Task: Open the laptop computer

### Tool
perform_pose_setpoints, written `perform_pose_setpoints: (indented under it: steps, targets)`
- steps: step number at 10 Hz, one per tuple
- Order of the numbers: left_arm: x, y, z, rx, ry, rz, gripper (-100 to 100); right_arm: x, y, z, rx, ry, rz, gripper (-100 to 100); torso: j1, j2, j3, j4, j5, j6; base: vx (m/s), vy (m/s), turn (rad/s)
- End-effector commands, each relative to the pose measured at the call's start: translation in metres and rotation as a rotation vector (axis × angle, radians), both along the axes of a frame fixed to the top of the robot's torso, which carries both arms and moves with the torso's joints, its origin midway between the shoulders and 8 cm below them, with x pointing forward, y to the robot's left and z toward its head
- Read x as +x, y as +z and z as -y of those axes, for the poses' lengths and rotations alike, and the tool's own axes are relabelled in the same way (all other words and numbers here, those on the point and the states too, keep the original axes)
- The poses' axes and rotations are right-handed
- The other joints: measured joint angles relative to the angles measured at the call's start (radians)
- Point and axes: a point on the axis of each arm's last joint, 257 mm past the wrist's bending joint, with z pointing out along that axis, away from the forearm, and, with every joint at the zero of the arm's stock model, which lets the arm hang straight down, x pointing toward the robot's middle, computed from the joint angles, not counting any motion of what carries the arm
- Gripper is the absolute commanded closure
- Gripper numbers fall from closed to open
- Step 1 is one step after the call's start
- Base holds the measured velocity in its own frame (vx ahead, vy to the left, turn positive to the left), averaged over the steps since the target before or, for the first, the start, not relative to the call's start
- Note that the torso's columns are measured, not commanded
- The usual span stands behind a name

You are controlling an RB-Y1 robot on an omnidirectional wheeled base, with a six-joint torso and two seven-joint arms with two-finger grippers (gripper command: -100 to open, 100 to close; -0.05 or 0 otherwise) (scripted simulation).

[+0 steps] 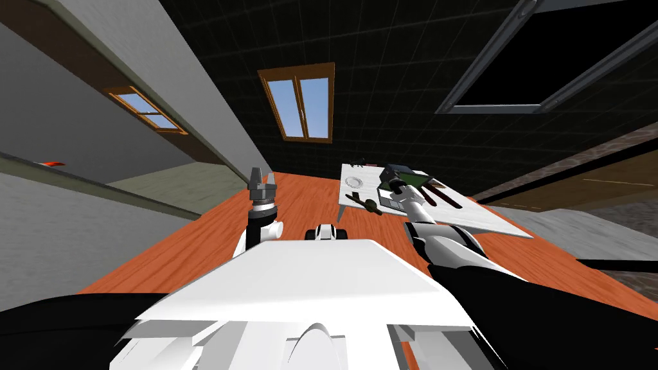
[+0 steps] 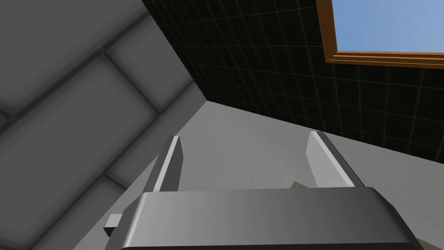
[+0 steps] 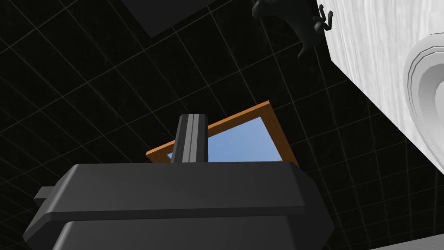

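Note:
A dark, greenish laptop [image 1: 398, 173] lies on a white table [image 1: 475, 218] ahead and to my right, and I cannot tell how far its lid stands. My right arm reaches over the table, its gripper [image 1: 393, 186] above the laptop's left part. In the right wrist view that gripper [image 3: 190, 116] is shut, its two fingers pressed together with nothing between them, beside the table top [image 3: 368, 47]. My left gripper [image 1: 257, 173] is raised over the floor, left of the table. Its fingers [image 2: 171, 160] stand wide apart, so the left gripper [image 2: 245, 136] is open and empty.
On the table are a white bowl [image 1: 353, 182], also near the right gripper as a white bowl [image 3: 422, 100], a small olive object [image 1: 371, 205], dark strips [image 1: 443, 191] and a dark figurine [image 1: 358, 162]. An orange wood floor [image 1: 193, 244] spreads left of the table.

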Motion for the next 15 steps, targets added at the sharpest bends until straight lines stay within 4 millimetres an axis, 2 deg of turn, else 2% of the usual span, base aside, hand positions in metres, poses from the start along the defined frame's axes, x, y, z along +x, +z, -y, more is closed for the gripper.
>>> perform_pose_setpoints:
  steps: [1, 2, 5, 7, 8, 9, 10, 12, 13, 15]
  targets:
    - [0.0, 0.0, 0.0, 0.0, 0.0, 0.0, 0, 0.004, -0.006, -0.01, 0.007, 0.024, -0.011, 100, -0.001, 0.001, 0.0, 0.0, 0.0, -0.002, 0.025, 0.038, -0.01]
    - [0.0, 0.0, 0.0, 0.0, 0.0, 0.0, 0, -0.002, -0.006, 0.006, 0.008, -0.017, -0.013, -100, -0.005, 0.004, 0.002, 0.001, -0.001, -0.001, 0.119, 0.028, -0.16]
    - [0.0, 0.0, 0.0, 0.0, 0.0, 0.0, 0, -0.013, -0.006, 0.03, 0.008, -0.082, -0.016, -100, -0.003, -0.002, -0.002, -0.001, -0.001, -0.001, 0.178, 0.027, -0.142]
    - [0.0, 0.0, 0.0, 0.0, 0.0, 0.0, 0, -0.012, -0.006, 0.025, 0.007, -0.071, -0.015, -100, -0.003, 0.006, 0.004, 0.001, -0.001, -0.001, 0.049, 0.006, -0.003]
    - [0.0, 0.0, 0.0, 0.0, 0.0, 0.0, 0, -0.012, -0.006, 0.025, 0.007, -0.07, -0.015, 100, -0.003, 0.009, 0.006, 0.003, -0.001, 0.0, 0.011, 0.001, 0.002]
    - [0.0, 0.0, 0.0, 0.0, 0.0, 0.0, 0, -0.012, -0.03, 0.012, 0.001, -0.071, -0.065, 100, -0.003, 0.007, 0.004, 0.002, -0.001, 0.0, -0.081, -0.16, 0.343]
    - [0.0, 0.0, 0.0, 0.0, 0.0, 0.001, 0, -0.014, -0.032, 0.019, 0.009, -0.099, -0.072, 100, -0.01, 0.008, 0.005, 0.002, -0.003, -0.002, -0.105, -0.196, 0.402]
    - [0.0, 0.0, 0.0, 0.0, 0.0, 0.0, 0, -0.019, -0.036, 0.033, 0.003, -0.156, -0.09, 100, -0.002, 0.0, 0.0, 0.0, -0.001, 0.001, -0.029, -0.065, -0.005]
    - [0.0, 0.0, 0.0, 0.0, 0.0, 0.0, 0, -0.02, -0.056, 0.017, 0.003, -0.147, -0.122, 100, 0.003, -0.002, -0.002, -0.001, 0.001, 0.0, -0.058, -0.137, 0.382]
    - [0.0, 0.0, 0.0, 0.0, 0.0, 0.0, 0, -0.026, -0.058, 0.031, -0.013, -0.205, -0.135, 100, -0.004, 0.002, 0.001, 0.0, -0.001, 0.0, -0.064, -0.112, 0.197]
